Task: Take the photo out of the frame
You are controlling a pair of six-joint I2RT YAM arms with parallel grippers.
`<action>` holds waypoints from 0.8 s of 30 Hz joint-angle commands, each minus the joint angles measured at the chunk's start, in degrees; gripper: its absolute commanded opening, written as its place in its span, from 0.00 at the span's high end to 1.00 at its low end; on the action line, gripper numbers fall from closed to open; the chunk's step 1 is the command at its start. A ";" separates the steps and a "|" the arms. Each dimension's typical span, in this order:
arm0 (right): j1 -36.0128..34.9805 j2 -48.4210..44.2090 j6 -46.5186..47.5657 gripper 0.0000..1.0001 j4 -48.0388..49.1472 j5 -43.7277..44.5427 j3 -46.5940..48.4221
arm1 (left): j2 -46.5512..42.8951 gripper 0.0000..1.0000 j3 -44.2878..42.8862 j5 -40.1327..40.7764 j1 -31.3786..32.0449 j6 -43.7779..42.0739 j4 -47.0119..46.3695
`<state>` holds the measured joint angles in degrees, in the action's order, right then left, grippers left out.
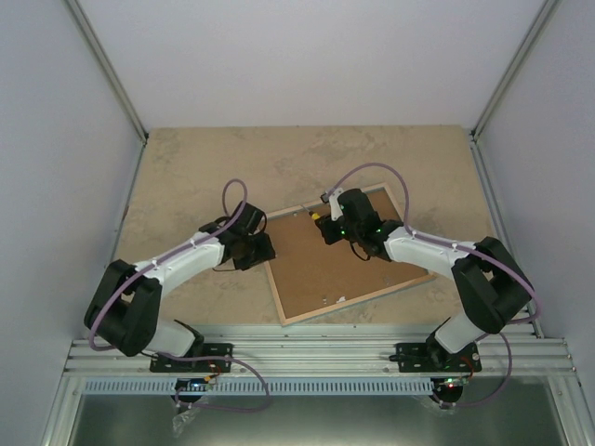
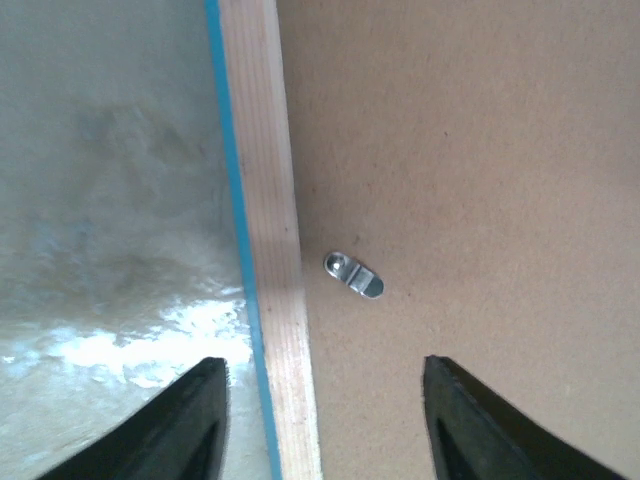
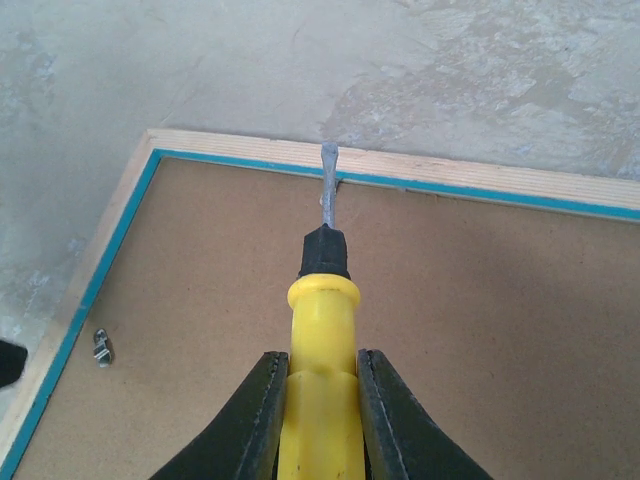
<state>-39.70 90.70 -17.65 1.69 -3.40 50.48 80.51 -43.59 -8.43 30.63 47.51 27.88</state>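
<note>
Fibreboard back of frame (image 1: 344, 265) likely stiff, light: lever near clip (image 2: 353, 275) with screwdriver (image 3: 322, 330) clamped in right fingers (image 3: 262, 420); left fingers (image 2: 185, 425) wide.

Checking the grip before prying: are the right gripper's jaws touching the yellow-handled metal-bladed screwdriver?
Touching. The right wrist view shows the right gripper shut on the yellow-handled metal-bladed screwdriver, both jaws pressed against its handle.

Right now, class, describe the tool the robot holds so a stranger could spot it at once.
Start at the frame lying back-up on the table. At its far edge, the right pincer grips a screwdriver. It is the only bright yellow thing, with a black collar and grey blade.
</note>
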 commanded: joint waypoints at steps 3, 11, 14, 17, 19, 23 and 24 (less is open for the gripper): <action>0.50 -1.67 -0.38 0.99 1.90 0.10 -1.17 | 5.00 0.35 -12.74 12.09 -0.03 -15.98 9.53; 1.41 -2.82 -0.34 1.00 2.42 0.65 -2.09 | 18.75 0.28 -27.75 16.06 -0.21 -36.46 12.86; 1.68 -3.14 -0.33 1.00 2.55 0.67 -2.35 | 23.86 0.25 -32.35 16.35 -0.57 -41.26 13.11; 1.90 -2.96 -0.32 1.00 2.69 0.59 -2.34 | 27.67 0.25 -36.32 13.63 -2.00 -44.14 12.92; 1.91 -2.81 -0.29 1.00 2.69 0.34 -2.38 | 29.89 0.23 -38.66 10.17 -3.98 -45.87 13.08; 1.98 -2.95 -0.23 0.99 2.70 0.21 -2.38 | 34.19 0.18 -42.00 1.81 -7.72 -48.66 13.48; 2.00 -2.95 -0.18 0.99 2.70 0.35 -2.32 | 34.75 0.19 -43.02 1.05 -7.93 -49.50 13.84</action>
<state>-38.00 88.92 -17.80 2.83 -3.18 48.77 112.62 -83.00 0.21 25.28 3.66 40.10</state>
